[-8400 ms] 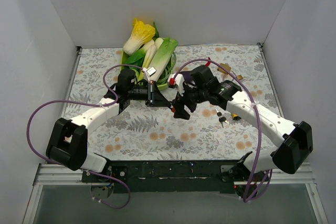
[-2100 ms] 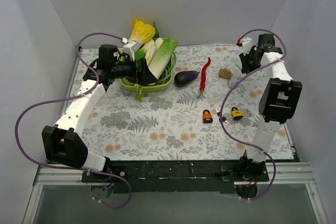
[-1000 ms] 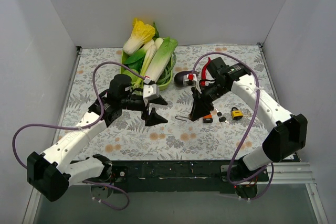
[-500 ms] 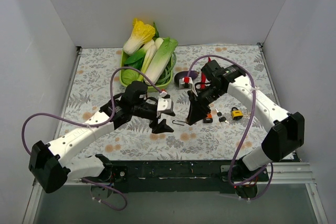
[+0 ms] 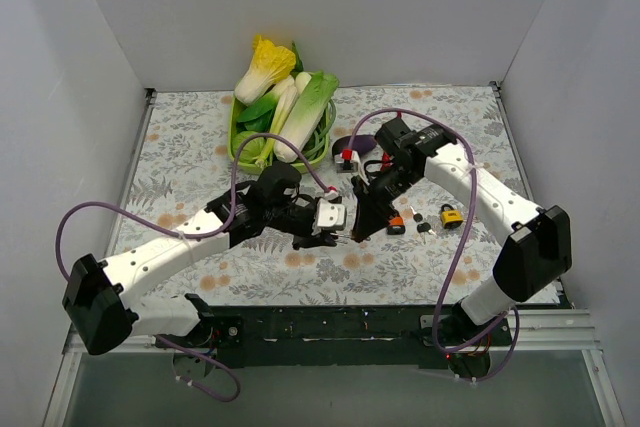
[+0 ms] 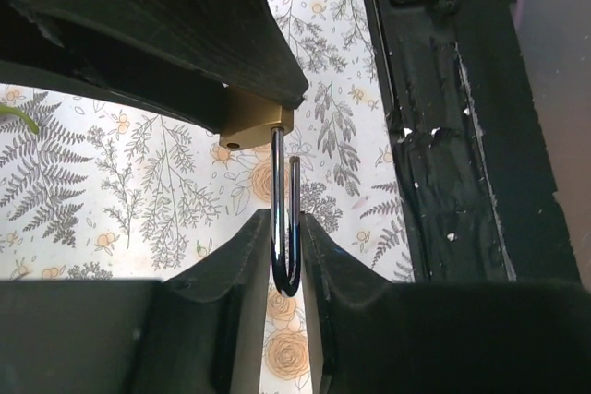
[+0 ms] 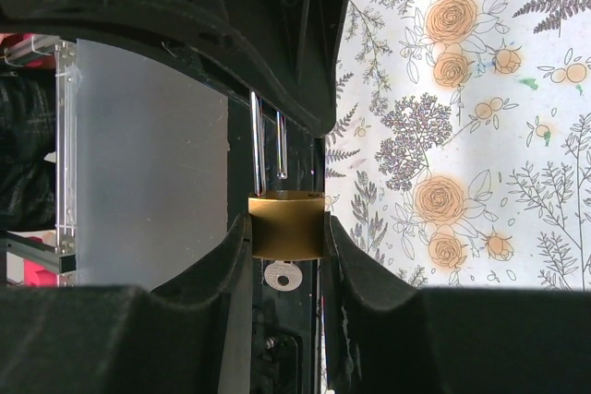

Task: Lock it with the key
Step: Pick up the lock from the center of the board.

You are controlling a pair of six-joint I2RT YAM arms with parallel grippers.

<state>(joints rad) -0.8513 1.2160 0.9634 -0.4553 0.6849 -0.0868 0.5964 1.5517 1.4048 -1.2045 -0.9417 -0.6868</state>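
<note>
Padlock (image 7: pixel 286 225) clamped; basket (image 5: pixel 240 154) holds greens (image 5: pixel 305 112).

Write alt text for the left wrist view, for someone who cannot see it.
The left gripper pinches the bend of a shackle whose padlock body is held at the top of the frame by the right gripper. The shorter leg sits free of the body. A floral tablecloth lies beneath.
</note>
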